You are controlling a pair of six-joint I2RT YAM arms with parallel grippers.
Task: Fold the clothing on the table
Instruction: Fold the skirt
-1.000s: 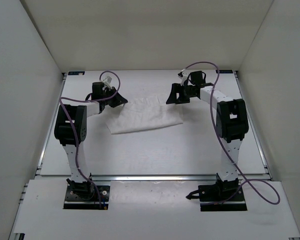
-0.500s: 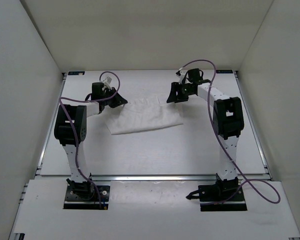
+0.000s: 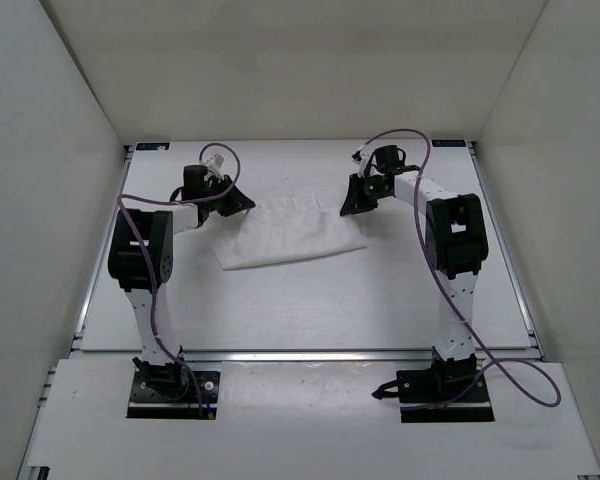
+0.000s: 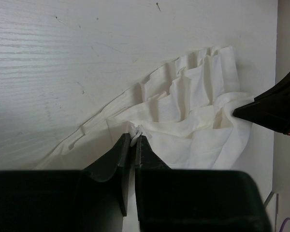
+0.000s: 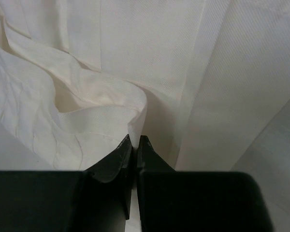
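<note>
Top external | clothing (image 3: 290,232) far edge pinched by left gripper (image 3: 248,203), right gripper (image 3: 348,207)

We see the clothing (image 4: 198,92) as thin white woven cloth, soft, creased and matt. The table (image 4: 58,58) is matt white, faintly grained and lightly scratched. The left gripper (image 4: 134,140) looks like smooth, dull black plastic; the rail (image 3: 310,354) is bright metal
</note>
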